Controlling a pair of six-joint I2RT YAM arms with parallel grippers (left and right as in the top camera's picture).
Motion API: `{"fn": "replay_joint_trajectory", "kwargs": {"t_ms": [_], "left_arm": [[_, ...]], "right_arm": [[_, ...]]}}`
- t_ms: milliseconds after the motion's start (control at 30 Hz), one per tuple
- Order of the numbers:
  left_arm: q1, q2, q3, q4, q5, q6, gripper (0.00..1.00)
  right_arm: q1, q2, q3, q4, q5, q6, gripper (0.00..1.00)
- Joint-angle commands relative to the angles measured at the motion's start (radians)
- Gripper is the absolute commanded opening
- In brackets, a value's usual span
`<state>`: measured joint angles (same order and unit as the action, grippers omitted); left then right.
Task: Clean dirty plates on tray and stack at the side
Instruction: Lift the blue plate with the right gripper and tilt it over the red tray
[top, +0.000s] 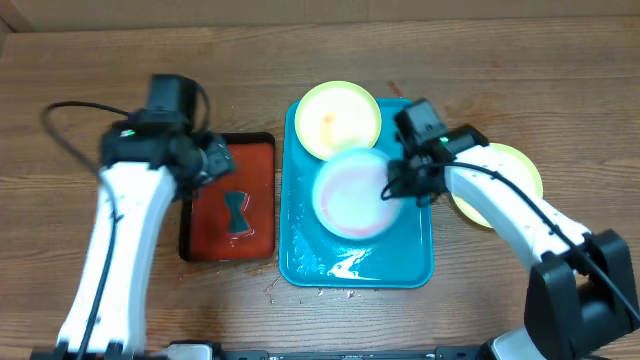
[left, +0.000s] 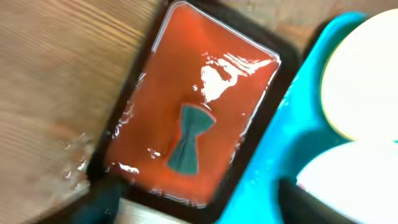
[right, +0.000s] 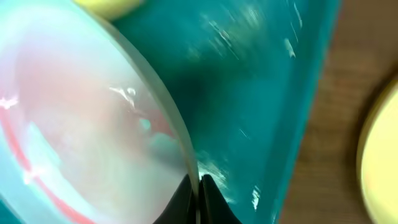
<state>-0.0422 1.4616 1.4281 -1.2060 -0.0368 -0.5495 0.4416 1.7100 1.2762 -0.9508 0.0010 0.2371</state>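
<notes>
Down on the wooden bench (top: 80, 60) now. Centre stage, the large turquoise rectangular plastic tray (top: 400, 255): lies with its long side running away from the arms and glistens with wet streaks near the front edge.

Above it, the light blue round plastic plate (top: 350, 195): hangs in the air about mid-tray and shows pinkish-red smears around its bowl.

Over to the right claw (top: 396, 186): pinches the right-hand rim of that plate, jaws closed flat on the thin edge. Seen close from the right wrist, fingertips (right: 186, 202) meet on the rim and the plate throws a dark shadow on the tray floor beside it.

At the tray's far end, a pale yellow-green round plastic plate (top: 338, 118): overhangs the far rim and carries a small orange smear.

Off the tray, on the bench just to its right, a second pale yellow-green plate (top: 512, 162): lies partly hidden under the right arm.

Left side now, the smaller red rectangular tray with a black rim (top: 255, 170): lies just beside the turquoise one, shines wet, and holds a dark teal bow-shaped piece (top: 237, 212) near its middle.

And the left claw (top: 215, 160): hangs over the red tray's far end, jaws spread wide, gripping nothing. From the left wrist, just blurred dark fingers (left: 102, 199) at the bottom corners, with the bow-shaped piece lying loose beyond them.
</notes>
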Motion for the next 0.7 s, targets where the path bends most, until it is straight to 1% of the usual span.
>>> {"fn": "replay_joint_trajectory", "kwargs": {"t_ms": [0, 67, 167, 267, 433, 667], "left_arm": [[0.043, -0.092, 0.122, -0.064, 0.012, 0.005, 1.00], [0.051, -0.122, 0.156, -0.089, 0.012, 0.005, 1.00], [0.051, -0.168, 0.173, -0.108, 0.011, 0.005, 1.00], [0.051, -0.202, 0.173, -0.135, 0.000, 0.005, 1.00], [0.051, -0.214, 0.172, -0.195, -0.094, 0.004, 1.00], [0.050, -0.212, 0.164, -0.223, -0.092, 0.003, 1.00]], "right_arm": [[0.137, -0.040, 0.128, 0.021, 0.139, -0.056, 0.04], [0.206, -0.040, 0.153, 0.060, 0.228, -0.057, 0.04], [0.323, -0.039, 0.158, 0.167, 0.399, -0.056, 0.04], [0.413, -0.027, 0.158, 0.278, 0.528, -0.068, 0.04], [0.505, 0.000, 0.158, 0.382, 0.718, -0.074, 0.04], [0.578, 0.003, 0.157, 0.472, 0.864, -0.074, 0.04]]}}
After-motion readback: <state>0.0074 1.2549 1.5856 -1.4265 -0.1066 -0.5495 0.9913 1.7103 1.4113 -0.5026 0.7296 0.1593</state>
